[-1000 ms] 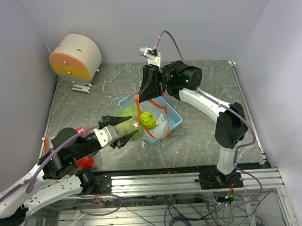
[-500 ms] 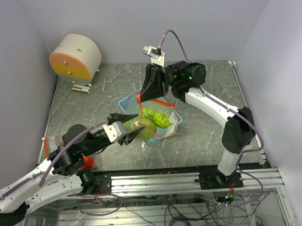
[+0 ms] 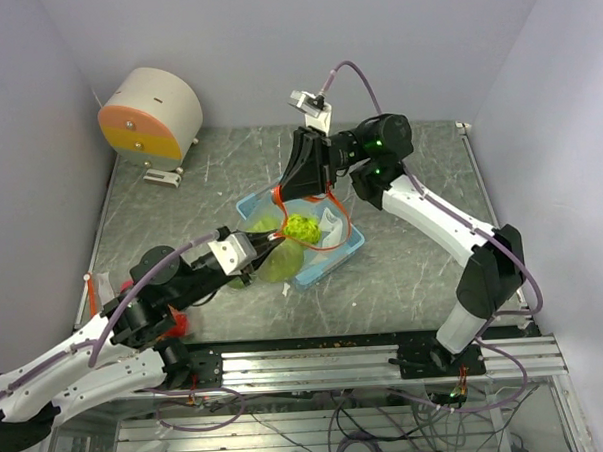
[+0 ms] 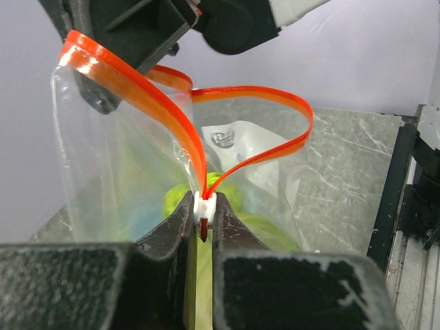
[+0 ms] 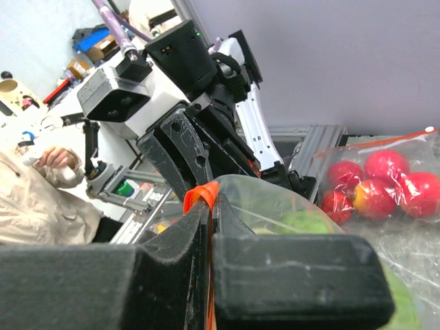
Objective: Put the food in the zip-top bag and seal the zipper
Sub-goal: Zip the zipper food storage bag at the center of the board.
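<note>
Label (image 4: pixel 230 139) at zip-top bag (image 4: pixel 117 179), white, print illegible

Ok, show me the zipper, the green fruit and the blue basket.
zipper (image 4: pixel 205 203), left wrist view, its white slider.
green fruit (image 3: pixel 302 228), top view, its bright top.
blue basket (image 3: pixel 335 263), top view, its near-right rim.

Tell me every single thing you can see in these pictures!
zip-top bag: one, clear, held up over the basket
zipper: one, red-orange, along the bag's mouth, open
green fruits: a few, count unclear, inside the bag
red fruits: about five, one partly yellow, in a second clear bag, seen from the right wrist
basket: one, light blue, mid-table
drum: one, cream with orange-yellow face, far left corner
table: one, grey marbled
left gripper: black, shut on the zipper's white slider
right gripper: black, shut on the zipper
</note>
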Action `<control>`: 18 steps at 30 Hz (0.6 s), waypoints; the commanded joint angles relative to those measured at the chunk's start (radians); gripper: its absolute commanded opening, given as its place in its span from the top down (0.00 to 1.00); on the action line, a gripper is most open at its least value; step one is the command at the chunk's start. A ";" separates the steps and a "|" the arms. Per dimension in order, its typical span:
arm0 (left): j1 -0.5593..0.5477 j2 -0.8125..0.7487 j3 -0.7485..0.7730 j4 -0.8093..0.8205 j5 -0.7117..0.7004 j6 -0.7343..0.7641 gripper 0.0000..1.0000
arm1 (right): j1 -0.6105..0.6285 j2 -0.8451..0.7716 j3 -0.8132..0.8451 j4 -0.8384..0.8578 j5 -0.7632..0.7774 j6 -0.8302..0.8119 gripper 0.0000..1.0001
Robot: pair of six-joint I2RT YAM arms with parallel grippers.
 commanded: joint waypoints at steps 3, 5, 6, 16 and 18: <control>-0.003 -0.118 0.072 -0.065 -0.108 -0.034 0.93 | -0.046 -0.085 -0.022 -0.546 0.094 -0.467 1.00; -0.002 -0.161 0.101 -0.120 -0.111 -0.036 0.93 | -0.071 -0.098 -0.037 -0.738 0.147 -0.630 1.00; -0.002 -0.179 0.115 -0.153 -0.115 -0.034 0.93 | -0.088 -0.103 -0.042 -0.827 0.179 -0.707 1.00; -0.002 -0.240 0.133 -0.332 -0.187 -0.034 0.93 | -0.095 -0.290 -0.139 -1.148 0.332 -1.136 0.63; -0.002 -0.240 0.122 -0.361 -0.181 -0.045 0.93 | -0.095 -0.377 -0.184 -1.112 0.376 -1.172 0.51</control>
